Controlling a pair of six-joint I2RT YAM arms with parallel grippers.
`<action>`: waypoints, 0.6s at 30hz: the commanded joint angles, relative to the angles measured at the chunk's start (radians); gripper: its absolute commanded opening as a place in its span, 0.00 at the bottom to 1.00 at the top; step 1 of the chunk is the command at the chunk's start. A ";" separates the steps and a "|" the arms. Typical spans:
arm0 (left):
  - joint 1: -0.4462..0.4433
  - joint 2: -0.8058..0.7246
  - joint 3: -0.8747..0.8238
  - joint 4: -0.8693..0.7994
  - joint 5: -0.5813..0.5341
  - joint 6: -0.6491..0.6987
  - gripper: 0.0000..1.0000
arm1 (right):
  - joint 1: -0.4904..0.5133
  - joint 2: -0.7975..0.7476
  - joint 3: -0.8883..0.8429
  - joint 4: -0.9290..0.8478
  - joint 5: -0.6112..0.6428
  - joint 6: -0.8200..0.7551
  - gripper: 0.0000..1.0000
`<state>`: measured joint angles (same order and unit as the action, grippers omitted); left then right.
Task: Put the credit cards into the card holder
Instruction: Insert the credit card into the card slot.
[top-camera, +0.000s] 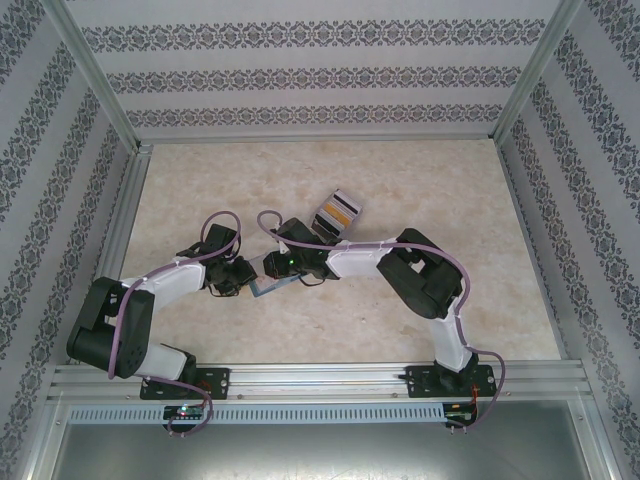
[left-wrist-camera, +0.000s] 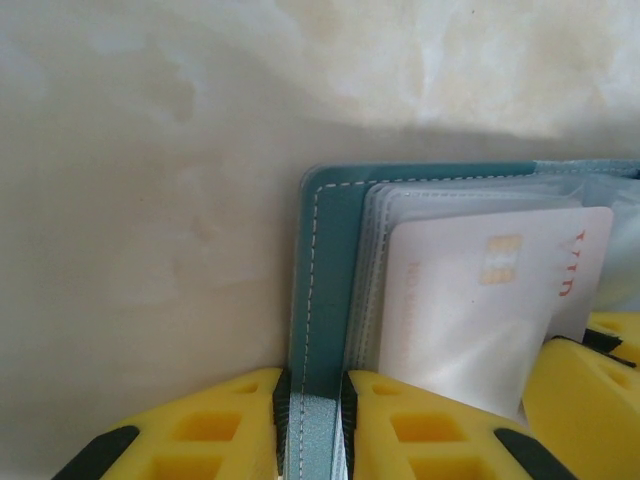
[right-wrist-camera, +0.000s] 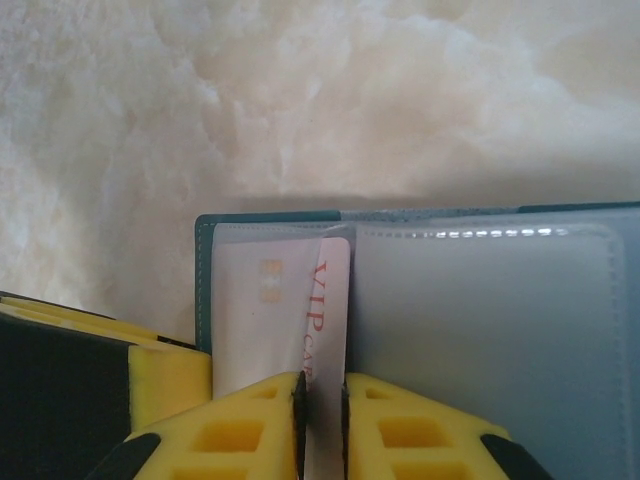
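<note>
Teamwork shot, basically: the holder (left-wrist-camera: 325, 260) lies open on the table (top-camera: 430, 180) around the middle, a bit left, just near-side of the clear box (top-camera: 335, 212) of spare cards, with both arms meeting over it. The left gripper (left-wrist-camera: 312, 420) is part open over the teal cover edge, jaws on either side of it. I'd say that's purely to pin the thing flat so it doesn't slide or flop shut while the other arm pushes. The right gripper (right-wrist-camera: 320, 400) is set loosely around the near edge of a white card (right-wrist-camera: 255, 320) with red VIP lettering, fingers a little apart with the card between them. The card looks partway into a clear pocket on the left page and sits a bit crooked. Holding it by the trailing edge would make sense, since the leading edge stays free to slide in. My guess is it needs straightening, then a further push.
</note>
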<state>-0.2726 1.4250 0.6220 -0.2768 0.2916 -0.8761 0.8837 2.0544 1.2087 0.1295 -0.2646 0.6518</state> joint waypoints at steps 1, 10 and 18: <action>0.005 0.003 0.005 -0.013 -0.014 0.001 0.25 | 0.044 0.026 -0.002 -0.073 -0.028 -0.031 0.20; 0.005 0.012 0.019 -0.025 -0.018 0.008 0.25 | 0.040 -0.048 -0.022 -0.067 -0.024 -0.037 0.25; 0.004 -0.025 0.010 -0.045 -0.035 0.006 0.25 | 0.035 -0.101 -0.047 -0.063 -0.022 -0.041 0.26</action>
<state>-0.2726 1.4235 0.6258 -0.2852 0.2836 -0.8757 0.8997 1.9965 1.1725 0.0784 -0.2550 0.6289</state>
